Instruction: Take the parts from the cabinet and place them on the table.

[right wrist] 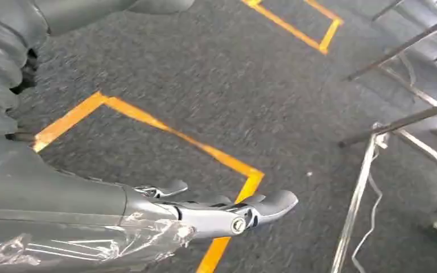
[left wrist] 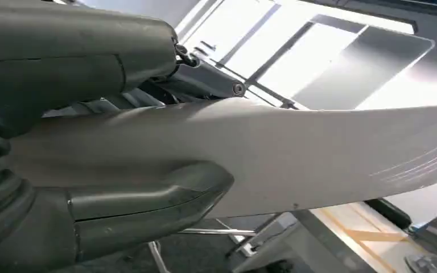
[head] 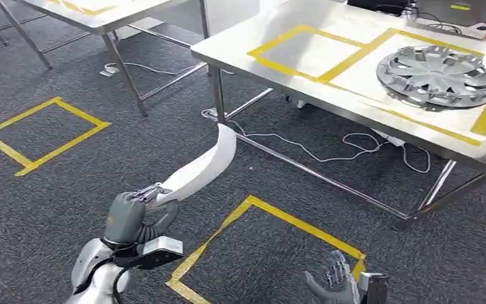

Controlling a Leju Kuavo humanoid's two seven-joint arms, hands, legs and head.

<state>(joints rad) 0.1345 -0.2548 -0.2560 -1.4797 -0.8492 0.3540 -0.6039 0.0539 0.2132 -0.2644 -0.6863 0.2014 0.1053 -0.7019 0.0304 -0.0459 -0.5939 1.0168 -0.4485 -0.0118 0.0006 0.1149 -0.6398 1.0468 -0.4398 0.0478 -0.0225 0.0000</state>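
Observation:
My left hand (head: 133, 215) grips one end of a long curved white part (head: 204, 163), which sticks out forward over the carpet toward the table. In the left wrist view the white part (left wrist: 296, 153) lies across my thumb (left wrist: 148, 205) and under the dark fingers. A silver hubcap (head: 440, 75) lies on the white table (head: 272, 63) at the far right, inside a yellow taped box. My right hand (head: 332, 282) hangs low at the bottom right, fingers apart and holding nothing; the right wrist view has its fingers (right wrist: 244, 210) stretched out over the carpet.
A yellow taped square (head: 253, 247) marks the carpet in front of me, another taped square (head: 41, 133) lies to the left. A second table (head: 95, 16) stands at the back left. White cables (head: 329, 149) trail under the near table's metal legs (head: 218, 95).

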